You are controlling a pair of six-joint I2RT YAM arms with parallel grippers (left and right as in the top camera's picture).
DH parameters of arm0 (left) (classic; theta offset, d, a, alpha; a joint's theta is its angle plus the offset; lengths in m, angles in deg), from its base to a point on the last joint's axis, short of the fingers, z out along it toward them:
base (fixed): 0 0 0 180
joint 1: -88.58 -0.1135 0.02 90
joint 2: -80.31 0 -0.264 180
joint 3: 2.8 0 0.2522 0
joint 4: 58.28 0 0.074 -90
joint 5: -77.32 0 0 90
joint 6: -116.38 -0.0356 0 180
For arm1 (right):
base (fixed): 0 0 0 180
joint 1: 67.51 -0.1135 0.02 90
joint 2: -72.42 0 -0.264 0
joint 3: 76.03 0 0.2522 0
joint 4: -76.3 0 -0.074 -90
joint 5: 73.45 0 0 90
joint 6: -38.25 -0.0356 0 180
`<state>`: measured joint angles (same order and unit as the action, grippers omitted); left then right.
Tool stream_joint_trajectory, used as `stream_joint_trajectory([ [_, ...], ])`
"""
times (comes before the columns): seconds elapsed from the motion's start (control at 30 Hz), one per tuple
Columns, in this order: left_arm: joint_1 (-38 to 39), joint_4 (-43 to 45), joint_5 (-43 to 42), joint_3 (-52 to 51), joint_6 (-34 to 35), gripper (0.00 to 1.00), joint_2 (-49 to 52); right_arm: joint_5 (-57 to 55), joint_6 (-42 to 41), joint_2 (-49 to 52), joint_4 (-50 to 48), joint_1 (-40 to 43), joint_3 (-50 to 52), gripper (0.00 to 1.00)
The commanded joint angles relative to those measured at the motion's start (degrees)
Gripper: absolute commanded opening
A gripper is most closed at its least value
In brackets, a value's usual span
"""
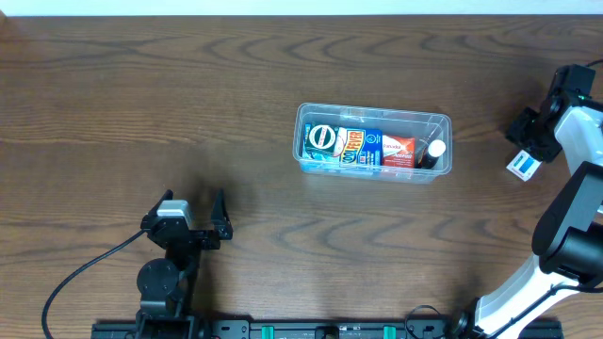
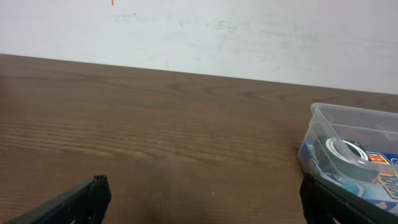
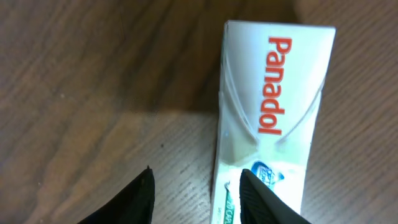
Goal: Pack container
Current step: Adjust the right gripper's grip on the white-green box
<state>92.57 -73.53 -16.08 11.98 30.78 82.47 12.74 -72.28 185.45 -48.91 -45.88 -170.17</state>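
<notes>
Overhead, left wrist share container [image 1: 415, 118].

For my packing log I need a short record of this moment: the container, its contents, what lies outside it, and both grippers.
container: clear tub, mid-table, no lid on
inside: roll, blue box, red-and-white box, white-capped item
outside: white Panadol box, flat on the table, right of the container
left gripper: open, empty, left of the container
right gripper: jaws apart, at the Panadol box, no grip seen

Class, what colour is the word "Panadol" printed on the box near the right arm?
Red, on the white box; it shows best in the right wrist view.
</notes>
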Motion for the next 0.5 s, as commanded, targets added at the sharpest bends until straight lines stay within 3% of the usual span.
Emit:
stream_joint_trajectory([
  [0.0,0.3,-2.3,0.4,-0.8,-0.7,0.98,0.0,-0.8,-0.4,-2.2,1.2,0.2,0.5,0.45],
  [0.27,0.3,-2.3,0.5,-0.8,-0.7,0.98,0.0,-6.9,-0.5,-4.9,6.0,1.8,0.6,0.54],
  [0.47,0.3,-2.3,0.4,-0.8,-0.7,0.98,0.0,-6.9,-0.7,-3.2,4.4,4.4,2.0,0.57],
])
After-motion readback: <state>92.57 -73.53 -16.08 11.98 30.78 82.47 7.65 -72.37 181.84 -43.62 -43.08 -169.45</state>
